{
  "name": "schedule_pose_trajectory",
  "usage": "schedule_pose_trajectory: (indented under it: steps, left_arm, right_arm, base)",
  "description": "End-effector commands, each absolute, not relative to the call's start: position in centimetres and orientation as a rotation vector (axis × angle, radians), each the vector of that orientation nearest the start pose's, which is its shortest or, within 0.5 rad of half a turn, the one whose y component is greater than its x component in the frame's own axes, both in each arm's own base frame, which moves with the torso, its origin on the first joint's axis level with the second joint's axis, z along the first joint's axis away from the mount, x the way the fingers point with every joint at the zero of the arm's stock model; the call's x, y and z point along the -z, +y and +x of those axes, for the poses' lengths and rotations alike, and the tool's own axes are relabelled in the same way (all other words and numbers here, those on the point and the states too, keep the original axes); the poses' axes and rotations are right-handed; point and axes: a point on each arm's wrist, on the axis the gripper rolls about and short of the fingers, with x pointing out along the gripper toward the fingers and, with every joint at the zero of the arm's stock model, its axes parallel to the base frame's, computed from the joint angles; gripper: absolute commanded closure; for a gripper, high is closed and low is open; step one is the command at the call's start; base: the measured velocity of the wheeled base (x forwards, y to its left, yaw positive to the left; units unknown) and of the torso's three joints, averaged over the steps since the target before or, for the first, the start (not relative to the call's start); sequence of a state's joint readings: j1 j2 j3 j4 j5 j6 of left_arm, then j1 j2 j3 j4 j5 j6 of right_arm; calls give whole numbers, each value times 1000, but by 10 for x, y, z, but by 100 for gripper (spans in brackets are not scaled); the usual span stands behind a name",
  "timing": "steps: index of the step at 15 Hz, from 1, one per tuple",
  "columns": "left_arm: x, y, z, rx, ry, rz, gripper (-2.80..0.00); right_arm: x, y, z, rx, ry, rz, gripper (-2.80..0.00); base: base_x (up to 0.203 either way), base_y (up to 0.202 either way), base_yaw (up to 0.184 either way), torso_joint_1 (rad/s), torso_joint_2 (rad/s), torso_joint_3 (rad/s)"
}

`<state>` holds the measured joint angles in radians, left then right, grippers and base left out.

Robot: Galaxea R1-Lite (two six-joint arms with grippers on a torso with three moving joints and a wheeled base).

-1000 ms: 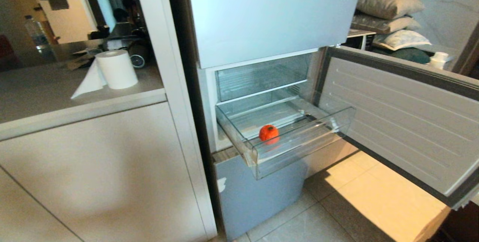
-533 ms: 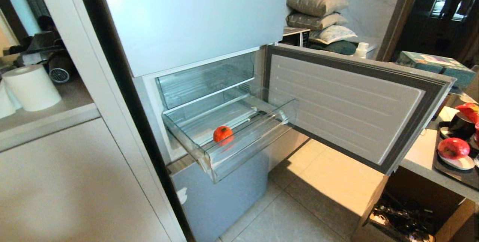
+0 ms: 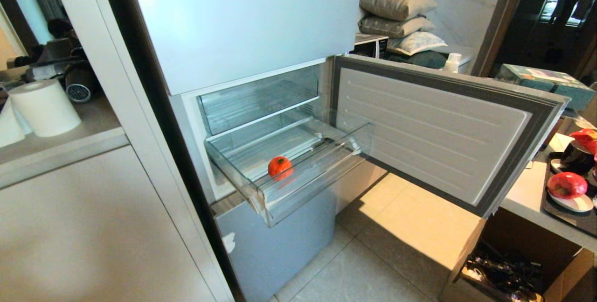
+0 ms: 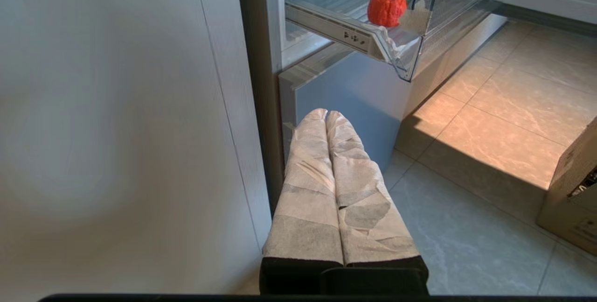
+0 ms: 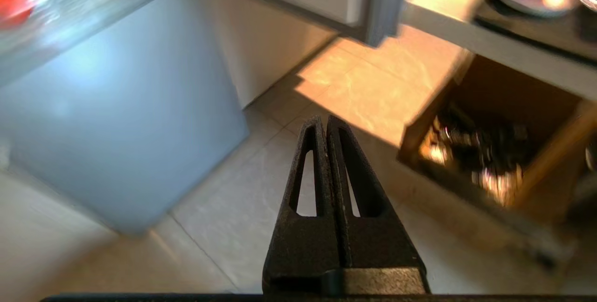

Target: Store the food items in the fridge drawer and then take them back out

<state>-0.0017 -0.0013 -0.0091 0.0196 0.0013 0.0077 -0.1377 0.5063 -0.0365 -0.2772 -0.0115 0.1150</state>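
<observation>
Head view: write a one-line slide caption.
Orange fruit sits in the pulled-out drawer beside the open door; red fruit waits on a plate.

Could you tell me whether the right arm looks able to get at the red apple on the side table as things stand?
Probably yes: the red apple sits uncovered on its plate, and the shut right gripper hangs over bare floor nearby.

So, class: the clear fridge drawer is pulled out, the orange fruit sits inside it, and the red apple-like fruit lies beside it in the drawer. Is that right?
Not quite. The fridge drawer is pulled out and the orange fruit sits inside it, but alone. The head view shows the red apple-like fruit on a plate on the counter at the right, well apart from the drawer.
</observation>
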Motion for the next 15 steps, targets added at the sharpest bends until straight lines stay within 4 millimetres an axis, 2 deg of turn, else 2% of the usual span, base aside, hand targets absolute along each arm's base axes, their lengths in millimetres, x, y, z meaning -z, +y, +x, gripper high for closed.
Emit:
schedule_pose_trajectory:
  steps: [1, 5, 6, 12, 15]
  left_arm:
    - [-76, 0, -24, 0, 10, 8, 0]
    - [-76, 0, -24, 0, 11, 8, 0]
    - [-76, 0, -24, 0, 11, 8, 0]
    - [-76, 0, -24, 0, 11, 8, 0]
    - [-76, 0, -24, 0, 11, 8, 0]
  right_arm:
    - [-122, -23, 76, 325, 368, 214, 0]
    - [-135, -71, 131, 499, 394, 312, 0]
    - [-137, -85, 140, 541, 375, 324, -280]
    - [-123, -166, 191, 691, 353, 366, -280]
    - [-108, -204, 218, 725, 344, 361, -280]
  base:
    - [0, 0, 0, 0, 0, 0]
    - [0, 0, 0, 0, 0, 0]
    - [0, 0, 0, 0, 0, 0]
    - [0, 0, 0, 0, 0, 0]
    - [0, 0, 0, 0, 0, 0]
